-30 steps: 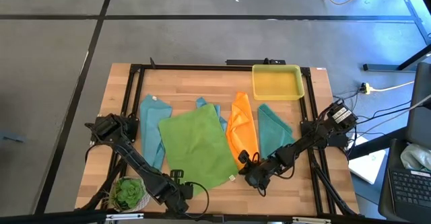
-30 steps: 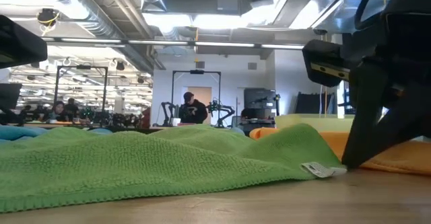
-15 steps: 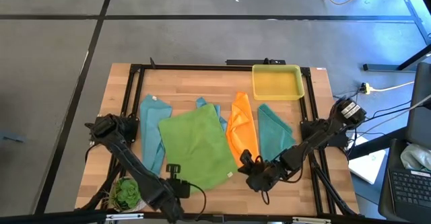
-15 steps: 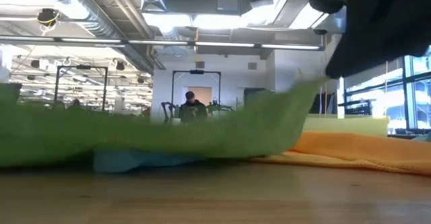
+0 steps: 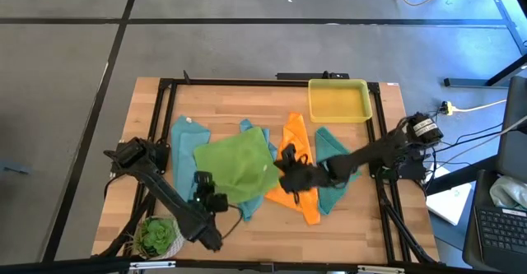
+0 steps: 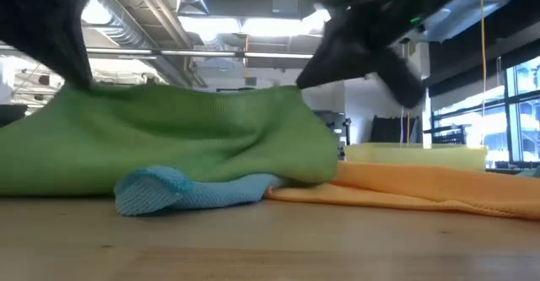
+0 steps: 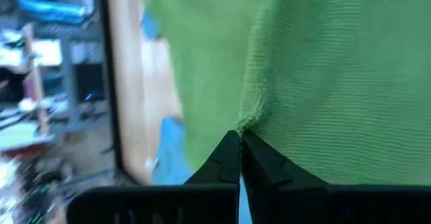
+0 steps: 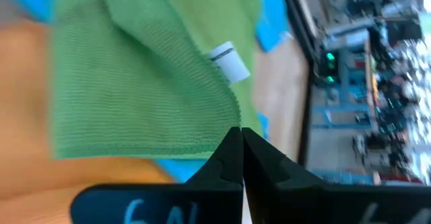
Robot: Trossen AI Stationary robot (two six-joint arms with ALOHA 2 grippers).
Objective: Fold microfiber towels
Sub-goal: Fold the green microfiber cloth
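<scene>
We have the left gripper (image 5: pixel 200 181) pinched tight on one near corner of the lime green towel (image 5: pixel 235 165), and the right gripper (image 5: pixel 286 169) clamped on the other near corner, the one with the white tag (image 8: pixel 229 60). From both grippers the green cloth hangs down and back toward the near side of the bench (image 5: pixel 247 101), its lifted near edge stretched between them, left to right. We judge the fold goes forward over the far half, both arms level. It lies over a light blue towel (image 5: pixel 251 130), beside the orange towel (image 5: pixel 298 146); the teal towel (image 5: pixel 333 155) lies beyond.
</scene>
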